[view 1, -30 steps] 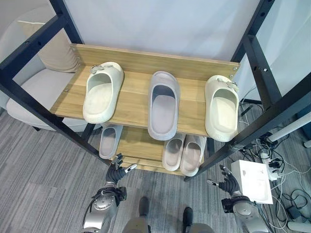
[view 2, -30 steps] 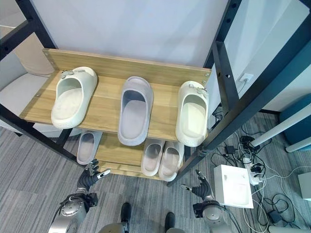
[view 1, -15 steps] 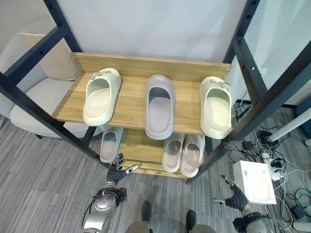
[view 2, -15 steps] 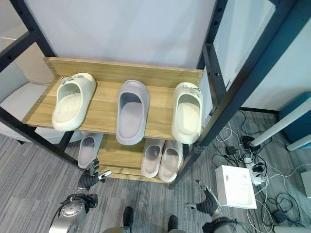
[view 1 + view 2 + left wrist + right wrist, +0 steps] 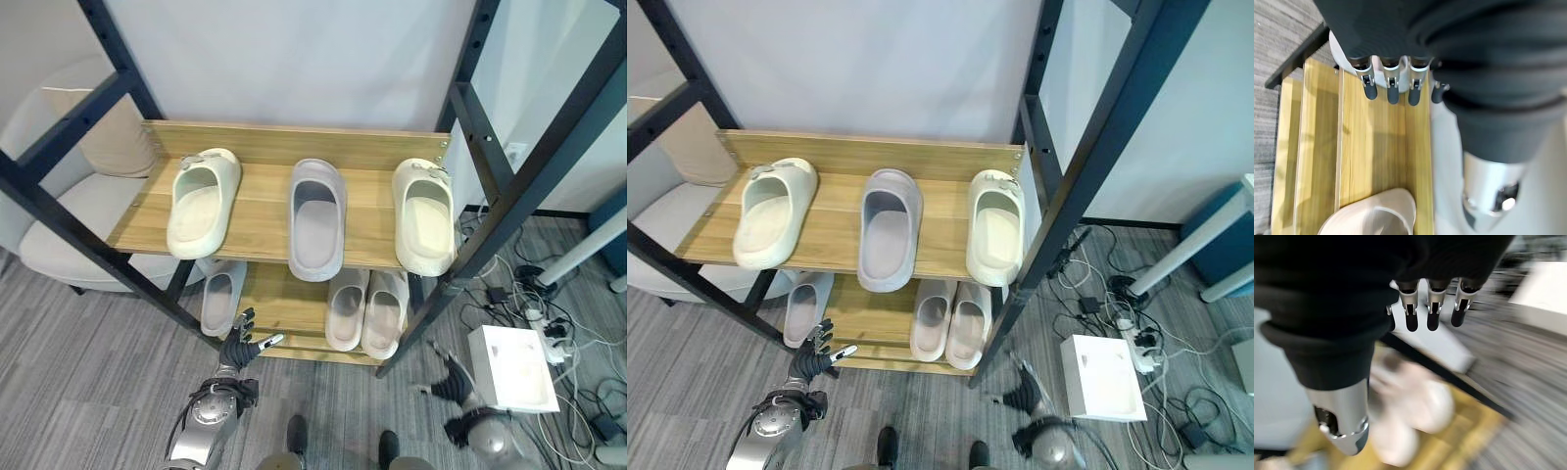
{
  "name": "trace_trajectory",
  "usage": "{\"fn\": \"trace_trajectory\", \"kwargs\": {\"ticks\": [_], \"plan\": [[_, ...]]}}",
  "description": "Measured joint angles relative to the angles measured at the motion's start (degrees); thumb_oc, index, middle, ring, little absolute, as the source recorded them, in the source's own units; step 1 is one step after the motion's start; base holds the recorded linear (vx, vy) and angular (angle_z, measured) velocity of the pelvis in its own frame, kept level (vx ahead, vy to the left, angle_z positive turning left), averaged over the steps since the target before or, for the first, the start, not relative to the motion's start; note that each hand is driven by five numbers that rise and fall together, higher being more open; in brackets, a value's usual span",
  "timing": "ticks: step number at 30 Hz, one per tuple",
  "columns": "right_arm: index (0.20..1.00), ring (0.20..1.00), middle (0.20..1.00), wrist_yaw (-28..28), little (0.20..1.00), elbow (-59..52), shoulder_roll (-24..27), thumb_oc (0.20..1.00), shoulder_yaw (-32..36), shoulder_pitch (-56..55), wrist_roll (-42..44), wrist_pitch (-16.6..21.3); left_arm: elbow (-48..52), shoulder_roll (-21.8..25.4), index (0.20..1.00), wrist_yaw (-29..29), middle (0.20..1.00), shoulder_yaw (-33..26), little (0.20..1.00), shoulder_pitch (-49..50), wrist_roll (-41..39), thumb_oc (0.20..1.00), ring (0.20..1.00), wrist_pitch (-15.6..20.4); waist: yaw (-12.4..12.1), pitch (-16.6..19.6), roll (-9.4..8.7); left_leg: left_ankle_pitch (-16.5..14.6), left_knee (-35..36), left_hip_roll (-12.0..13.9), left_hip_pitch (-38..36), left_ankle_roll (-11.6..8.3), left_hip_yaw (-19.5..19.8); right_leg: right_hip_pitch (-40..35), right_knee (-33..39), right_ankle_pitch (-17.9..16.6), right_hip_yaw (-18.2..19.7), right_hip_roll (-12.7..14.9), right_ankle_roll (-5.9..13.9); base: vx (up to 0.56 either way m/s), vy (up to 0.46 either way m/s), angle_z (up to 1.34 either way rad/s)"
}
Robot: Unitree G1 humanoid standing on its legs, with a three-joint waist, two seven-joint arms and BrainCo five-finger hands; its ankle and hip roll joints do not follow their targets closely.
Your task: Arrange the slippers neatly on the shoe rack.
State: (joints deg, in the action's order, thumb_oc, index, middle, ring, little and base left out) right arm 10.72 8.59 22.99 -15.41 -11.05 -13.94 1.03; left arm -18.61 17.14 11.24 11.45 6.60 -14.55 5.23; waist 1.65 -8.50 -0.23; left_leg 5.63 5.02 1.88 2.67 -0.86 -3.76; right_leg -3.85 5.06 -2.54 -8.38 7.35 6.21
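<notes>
While three slippers lie on the top board of the shoe rack and three more on the board below, nothing held in either hand. On top, toes toward the back wall: cream slipper at the left, with small fittings on its strap; grey slipper in the middle, heel just over the front edge; second cream slipper at the right, likewise over the edge. Below: a single pale grey slipper at the left, and a pinkish pair side by side, touching, at the right.

Left hand low in front of the rack's left front post, palm raised, fingers straight and fanned, thumb out to the side; from its wrist, dark tips in a row over the lower board. Right hand low by the right front post, fingers spread and relaxed, clear of the rack.

Smooth moulded foam, rounded toes, broad one-piece straps. Light wood boards with visible grain, a low wooden back lip, black metal posts and slanting braces. Grey striped carpet underneath. Pale upholstered chair with a beige cushion to the left; white box on the floor to the right.
</notes>
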Motion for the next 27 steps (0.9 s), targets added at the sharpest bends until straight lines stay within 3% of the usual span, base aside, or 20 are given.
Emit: {"fn": "trace_trajectory", "kwargs": {"ticks": [4, 9, 14, 21, 27], "plan": [[1.000, 1.000, 1.000, -0.8, 1.000, -10.1, 2.6, 1.000, 1.4, -3.6, -1.9, -0.2, 0.0, -0.6, 1.000, 0.0, 1.000, -0.2, 1.000, 2.5, 0.0, 1.000, 1.000, -0.1, -0.4, 0.1, -0.01, 0.6, 0.0, 0.0, 0.0, -0.07, 0.3, -0.2, 0.0, 0.0, -1.1, 0.0, -0.06, 0.00, 0.005, 0.05], [1.000, 1.000, 1.000, -1.5, 1.000, -11.4, 2.8, 1.000, 0.7, -4.4, -0.7, -0.5, -0.1, -0.8, 1.000, 0.0, 1.000, -0.2, 1.000, 1.9, 0.1, 1.000, 1.000, -0.1, -0.3, 0.0, -0.37, 0.6, 0.0, -0.1, 0.0, -0.11, 0.4, -0.3, 0.0, 0.1, -1.1, 0.0, -0.01, 0.00, 0.000, 0.00], [1.000, 1.000, 1.000, -1.9, 1.000, -10.8, 3.4, 1.000, 0.4, -4.1, 0.5, -0.1, -0.1, -0.7, 1.000, 0.0, 1.000, -0.1, 1.000, 1.5, 0.1, 1.000, 1.000, -0.1, -0.3, -0.1, -0.60, 0.6, 0.0, 0.0, 0.1, -0.14, 0.4, -0.3, 0.0, 0.1, -1.1, 0.0, -0.01, 0.00, 0.000, 0.00], [1.000, 1.000, 1.000, -4.0, 1.000, 0.2, 1.6, 1.000, 0.2, -5.2, -3.0, 0.9, -0.1, -0.7, 1.000, 0.0, 1.000, -0.2, 1.000, 1.6, 0.1, 1.000, 1.000, -0.1, -0.3, -0.1, -1.80, 0.6, 0.0, -0.2, 0.1, -0.14, 0.9, -0.4, 0.0, 0.2, -1.2, 0.0, 0.06, 0.00, -0.003, 0.03], [1.000, 1.000, 1.000, -5.1, 1.000, -1.0, 1.6, 1.000, 0.2, -6.5, -3.1, 0.8, -0.1, -0.6, 1.000, -0.1, 1.000, -0.2, 1.000, 1.6, 2.2, 1.000, 1.000, -0.1, -0.3, -0.1, -1.78, 0.6, 0.0, -0.2, 0.1, -0.13, 1.1, -0.5, 0.0, 0.5, -1.2, 0.0, 0.16, 0.00, -0.001, 0.01]]}}
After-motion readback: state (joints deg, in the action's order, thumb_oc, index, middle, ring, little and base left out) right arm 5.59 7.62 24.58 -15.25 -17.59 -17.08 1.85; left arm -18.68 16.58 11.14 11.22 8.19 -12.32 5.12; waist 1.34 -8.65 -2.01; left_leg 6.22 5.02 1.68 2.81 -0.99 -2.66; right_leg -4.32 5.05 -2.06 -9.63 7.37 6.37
